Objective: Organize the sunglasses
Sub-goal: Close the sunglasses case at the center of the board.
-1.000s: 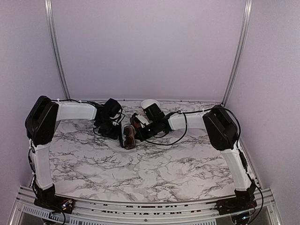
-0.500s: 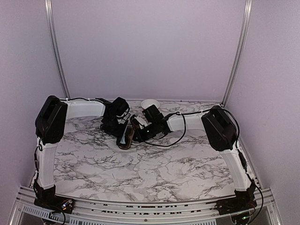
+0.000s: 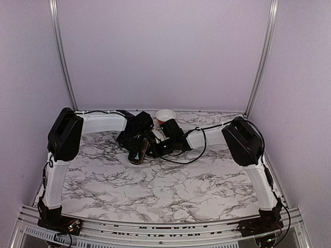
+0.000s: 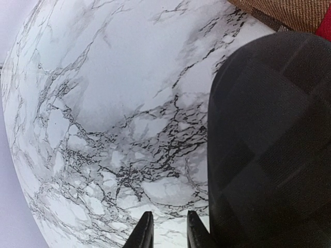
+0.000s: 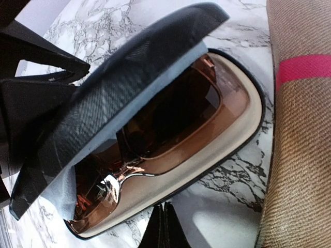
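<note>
The brown sunglasses (image 5: pixel 170 119) lie inside the open black case (image 5: pixel 207 150), whose lid (image 5: pixel 119 88) leans half down over them. The case also shows in the top view (image 3: pixel 139 153). My right gripper (image 5: pixel 164 227) is shut and empty, its tips just short of the case's near rim; in the top view it (image 3: pixel 158 146) is right of the case. My left gripper (image 4: pixel 166 232) is open and empty, its right finger beside the outside of the black lid (image 4: pixel 269 144). In the top view it (image 3: pixel 135 138) is just behind the case. The small black pair is out of view.
The brown case with a red stripe (image 5: pixel 302 129) lies right beside the black case; its corner shows in the left wrist view (image 4: pixel 289 10). A white bowl (image 3: pixel 165 114) stands at the back of the marble table (image 3: pixel 165 191).
My left arm has swung right and come in behind the black case. The case's lid has tipped down over the brown sunglasses. The right gripper has barely moved.
</note>
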